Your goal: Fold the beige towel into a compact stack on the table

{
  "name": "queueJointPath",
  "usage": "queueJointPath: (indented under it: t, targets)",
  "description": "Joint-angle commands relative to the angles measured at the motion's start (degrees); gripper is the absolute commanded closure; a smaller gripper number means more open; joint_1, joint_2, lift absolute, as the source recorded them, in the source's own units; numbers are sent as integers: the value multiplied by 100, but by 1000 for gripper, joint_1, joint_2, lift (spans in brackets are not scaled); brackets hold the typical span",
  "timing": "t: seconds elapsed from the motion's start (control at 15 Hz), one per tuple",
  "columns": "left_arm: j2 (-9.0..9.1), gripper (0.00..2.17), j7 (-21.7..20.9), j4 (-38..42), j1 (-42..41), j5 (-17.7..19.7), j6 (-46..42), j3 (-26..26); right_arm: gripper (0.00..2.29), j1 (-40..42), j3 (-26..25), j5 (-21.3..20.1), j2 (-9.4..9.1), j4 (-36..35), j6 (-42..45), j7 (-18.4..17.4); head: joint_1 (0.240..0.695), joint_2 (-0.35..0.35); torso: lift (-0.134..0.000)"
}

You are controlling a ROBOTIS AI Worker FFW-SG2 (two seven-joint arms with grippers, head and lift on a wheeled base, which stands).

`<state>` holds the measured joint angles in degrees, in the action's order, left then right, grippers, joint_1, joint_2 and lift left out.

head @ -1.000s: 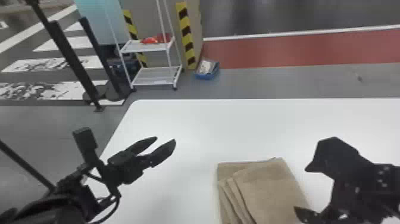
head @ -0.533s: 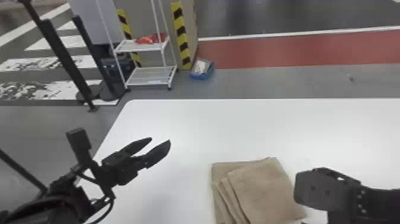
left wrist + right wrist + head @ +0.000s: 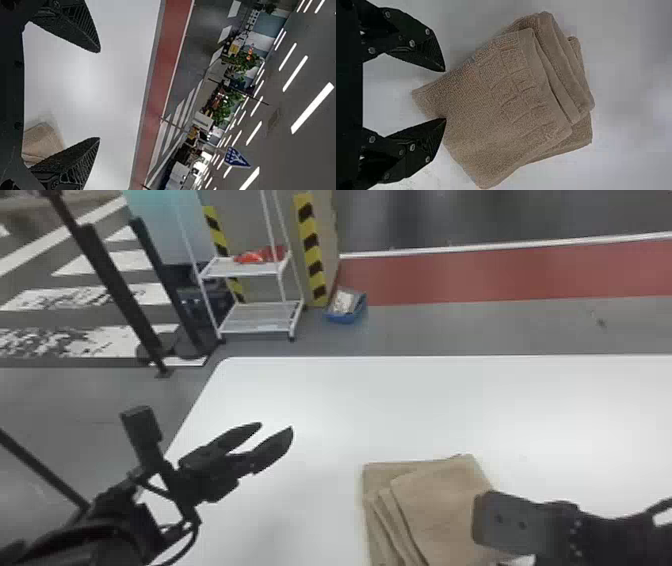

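right claw (image 3: 505, 520), shifted further over beige towel (image 3: 425, 500); half open, empty. towel beneath, in uneven layers. left claw (image 3: 275, 431), open, empty, near surface's (image 3: 310, 390) left edge; surface stretching beyond both.

Blue sign (image 3: 236, 157), white markings on it, too small to read

Flat black fingers (image 3: 79, 27) of the left gripper (image 3: 276, 427), spread apart above a smooth white table (image 3: 91, 87).
A beige cloth towel (image 3: 41, 138) lies partly behind one finger; past the table's edge are a red floor strip (image 3: 162, 75), leafy green plants (image 3: 224, 113) and long white ceiling lights (image 3: 312, 107).
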<state>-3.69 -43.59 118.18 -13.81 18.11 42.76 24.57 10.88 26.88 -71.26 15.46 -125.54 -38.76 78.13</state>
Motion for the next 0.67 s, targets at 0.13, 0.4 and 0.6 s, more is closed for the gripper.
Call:
queueJointPath:
  t: [0.13, 0.4, 0.6]
  targets:
    - [0, 87, 0, -40, -7, -9, -9, -22, 1436, -51, -86, -2, -17, 83, -5, 19, 695, 221, -124]
    - [0, 87, 0, -49, -7, -9, -9, -14, 1480, -16, -156, -169, 18, 127, 135, 19, 695, 207, -124]
    - [0, 87, 0, -49, -16, -9, -9, -14, 1480, -183, -517, -107, -8, 215, 276, 19, 695, 192, -124]
